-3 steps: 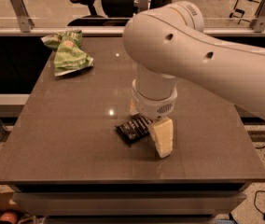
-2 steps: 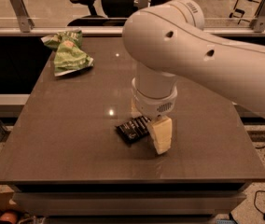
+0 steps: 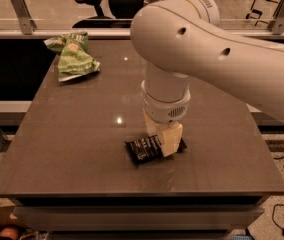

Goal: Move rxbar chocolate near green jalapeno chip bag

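Camera view shows the gripper [image 3: 165, 145] low over the bar [image 3: 143, 150] at lower centre, its hold impossible to tell, so a firm pinch should be confirmed before carrying it to the bag [image 3: 73, 59] at upper left.

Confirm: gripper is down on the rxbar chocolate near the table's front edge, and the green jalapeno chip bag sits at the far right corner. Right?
One error: the green jalapeno chip bag sits at the far left corner, not the right, as the camera view shows. The rest holds: the gripper is down on the rxbar chocolate near the front edge of the table.
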`<state>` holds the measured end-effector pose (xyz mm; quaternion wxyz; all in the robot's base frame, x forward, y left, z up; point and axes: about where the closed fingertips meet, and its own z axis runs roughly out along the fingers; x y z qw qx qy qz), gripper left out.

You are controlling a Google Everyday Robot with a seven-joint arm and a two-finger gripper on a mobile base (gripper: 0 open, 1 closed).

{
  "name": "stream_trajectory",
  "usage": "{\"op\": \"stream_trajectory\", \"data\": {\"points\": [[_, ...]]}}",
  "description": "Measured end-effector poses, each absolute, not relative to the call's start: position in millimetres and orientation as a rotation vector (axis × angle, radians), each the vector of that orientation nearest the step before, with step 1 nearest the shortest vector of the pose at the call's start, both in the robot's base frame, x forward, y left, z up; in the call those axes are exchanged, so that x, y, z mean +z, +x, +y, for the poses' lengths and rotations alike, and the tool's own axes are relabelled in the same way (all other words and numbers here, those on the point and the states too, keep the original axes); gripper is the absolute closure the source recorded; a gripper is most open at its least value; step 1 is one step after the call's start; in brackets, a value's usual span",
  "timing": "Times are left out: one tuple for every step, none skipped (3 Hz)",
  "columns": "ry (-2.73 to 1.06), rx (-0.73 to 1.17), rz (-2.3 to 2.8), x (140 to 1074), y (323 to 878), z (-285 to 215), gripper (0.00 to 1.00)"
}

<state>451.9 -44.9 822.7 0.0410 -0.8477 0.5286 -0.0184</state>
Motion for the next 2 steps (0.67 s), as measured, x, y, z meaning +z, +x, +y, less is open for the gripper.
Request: {"op": "stream_trajectory", "data": {"points": [[-2.595,-0.057,1.619,822.8,451.9,-44.9,1.00],[-2.560,-0.096,1.647,828.9,452.3,-49.3,1.00]]}}
